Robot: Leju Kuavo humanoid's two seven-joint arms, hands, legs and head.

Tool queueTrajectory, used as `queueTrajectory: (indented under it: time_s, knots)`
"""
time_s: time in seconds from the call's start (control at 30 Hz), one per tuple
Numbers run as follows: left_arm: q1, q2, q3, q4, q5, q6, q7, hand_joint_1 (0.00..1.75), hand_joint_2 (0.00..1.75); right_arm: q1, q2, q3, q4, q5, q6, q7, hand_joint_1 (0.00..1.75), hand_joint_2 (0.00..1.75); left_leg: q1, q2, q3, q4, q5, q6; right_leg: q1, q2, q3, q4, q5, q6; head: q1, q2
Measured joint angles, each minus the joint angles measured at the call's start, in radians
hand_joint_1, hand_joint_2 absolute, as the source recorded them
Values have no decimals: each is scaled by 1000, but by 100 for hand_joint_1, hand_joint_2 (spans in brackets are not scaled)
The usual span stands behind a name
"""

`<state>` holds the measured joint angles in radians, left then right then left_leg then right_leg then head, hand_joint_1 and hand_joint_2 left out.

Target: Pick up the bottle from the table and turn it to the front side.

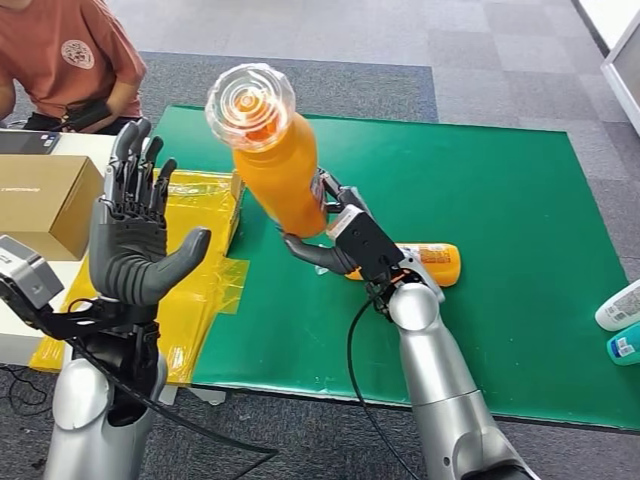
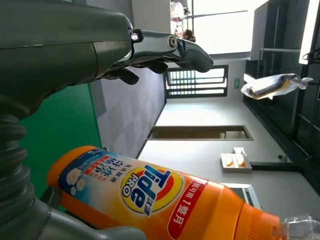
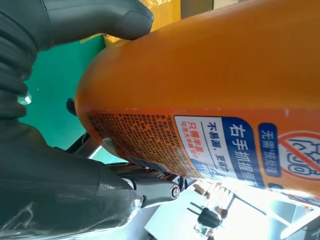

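Note:
My right hand [image 1: 343, 238] grips the lower body of an orange bottle [image 1: 281, 165] and holds it above the green mat [image 1: 490, 250], tilted so its clear cap [image 1: 250, 104] points toward the camera. In the right wrist view the thumb [image 3: 102, 17] lies over the bottle [image 3: 211, 85], whose small-print back label faces that camera. The left wrist view shows the bottle [image 2: 158, 197] with its Tide front label. My left hand [image 1: 136, 235] is raised to the left of the bottle, fingers spread, holding nothing; its fingers [image 2: 170, 47] are straight.
A second orange bottle [image 1: 436, 262] lies on the mat behind my right hand. Yellow plastic sheeting [image 1: 204, 215] and a cardboard box [image 1: 47, 200] sit at the left. Two white and blue bottles [image 1: 623, 322] lie at the right edge. A person in an orange shirt [image 1: 72, 55] sits beyond the table's left corner.

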<state>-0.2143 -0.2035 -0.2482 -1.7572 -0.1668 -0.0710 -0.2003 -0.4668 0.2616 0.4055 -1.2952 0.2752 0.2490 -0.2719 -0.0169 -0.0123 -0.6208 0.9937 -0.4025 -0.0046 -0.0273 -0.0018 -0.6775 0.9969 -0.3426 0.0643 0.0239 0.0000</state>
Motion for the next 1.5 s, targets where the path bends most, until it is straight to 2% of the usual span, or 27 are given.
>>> queueTrajectory:
  time_s: [1.13,1.5]
  knots:
    - [-14,0,25,0,-13,3,6,0,175,28,-2,83,-96,-33,28,-12,175,175,0,0,0,0,0,0,0,0,-1,0,0,0,0,0]
    - [-23,-3,16,4,33,-27,8,0,175,28,-9,95,-108,-59,20,-7,175,175,0,0,0,0,0,0,0,0,-1,0,0,0,0,0]
